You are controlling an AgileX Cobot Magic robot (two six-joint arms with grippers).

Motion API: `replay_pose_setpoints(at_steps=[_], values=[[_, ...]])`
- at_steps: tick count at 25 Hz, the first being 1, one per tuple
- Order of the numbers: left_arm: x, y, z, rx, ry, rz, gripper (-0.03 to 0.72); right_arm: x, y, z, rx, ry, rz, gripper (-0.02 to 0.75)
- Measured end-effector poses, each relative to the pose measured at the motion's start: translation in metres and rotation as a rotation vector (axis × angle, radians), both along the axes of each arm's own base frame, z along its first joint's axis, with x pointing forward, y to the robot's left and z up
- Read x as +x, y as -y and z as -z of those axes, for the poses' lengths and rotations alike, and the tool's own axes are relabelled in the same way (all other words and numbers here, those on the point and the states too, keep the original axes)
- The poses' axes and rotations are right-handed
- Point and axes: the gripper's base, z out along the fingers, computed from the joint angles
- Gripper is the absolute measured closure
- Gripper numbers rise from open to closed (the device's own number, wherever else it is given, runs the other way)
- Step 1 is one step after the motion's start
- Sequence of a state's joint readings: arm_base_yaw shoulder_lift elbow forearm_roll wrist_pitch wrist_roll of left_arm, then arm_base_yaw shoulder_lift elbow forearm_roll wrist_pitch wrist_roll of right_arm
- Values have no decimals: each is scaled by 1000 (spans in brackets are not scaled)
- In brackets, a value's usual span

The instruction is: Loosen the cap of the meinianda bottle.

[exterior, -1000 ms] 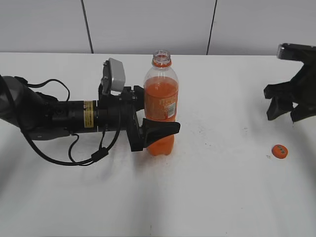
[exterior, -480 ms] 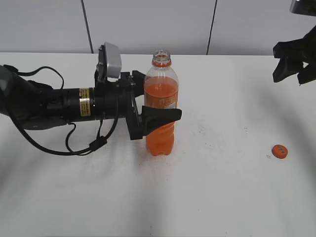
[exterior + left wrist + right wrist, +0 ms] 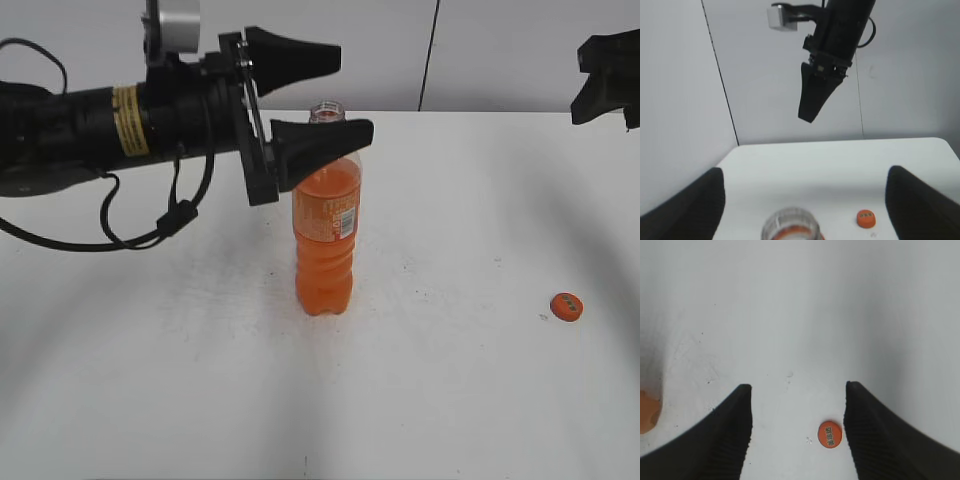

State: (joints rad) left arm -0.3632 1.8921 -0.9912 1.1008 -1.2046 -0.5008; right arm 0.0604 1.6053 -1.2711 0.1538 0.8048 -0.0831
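The meinianda bottle (image 3: 327, 225) stands upright mid-table, its neck open with no cap on it. Its open mouth shows at the bottom of the left wrist view (image 3: 790, 227). The orange cap (image 3: 566, 307) lies on the table far to the right, also seen in the left wrist view (image 3: 866, 217) and the right wrist view (image 3: 830, 434). My left gripper (image 3: 355, 90) is open and empty at neck height, not touching the bottle; its jaws stand wide apart (image 3: 805, 172). My right gripper (image 3: 605, 80) hangs high at the right edge, open and empty (image 3: 798, 386), above the cap.
The white table (image 3: 450, 400) ends at a grey panelled wall (image 3: 300, 50). The right arm (image 3: 832, 55) hangs in front of that wall in the left wrist view. An edge of the bottle shows at the left of the right wrist view (image 3: 647, 412).
My left gripper has risen from the bottle's waist to its neck height and stands clear of it. My right gripper has risen toward the top right corner. Bottle and cap have not moved.
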Motion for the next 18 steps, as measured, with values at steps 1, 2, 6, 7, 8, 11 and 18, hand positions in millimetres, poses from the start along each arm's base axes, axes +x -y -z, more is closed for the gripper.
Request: replay_pose_setpoints(at_steps=[1, 2, 6, 7, 8, 11, 18], values=[[-2, -1, -10, -10, 25, 0, 97, -2, 0, -4, 0, 12, -1, 299], [-5, -2, -19, -18, 41, 0, 97, -3, 0, -7, 0, 22, -2, 299], [-19, -8, -61, -30, 95, -16, 97, -14, 1, -27, -23, 83, -33, 299], [-23, -11, -72, -30, 91, -31, 98, -17, 2, -32, -26, 101, -37, 299], [-27, -13, -83, -22, 83, -53, 98, -21, 2, -38, -27, 119, -39, 299], [-34, -25, -108, 35, 19, -205, 98, -30, 3, -52, -28, 165, -41, 299], [-22, -94, -118, 295, -195, -1026, 98, -49, 4, -73, -34, 209, -48, 299]])
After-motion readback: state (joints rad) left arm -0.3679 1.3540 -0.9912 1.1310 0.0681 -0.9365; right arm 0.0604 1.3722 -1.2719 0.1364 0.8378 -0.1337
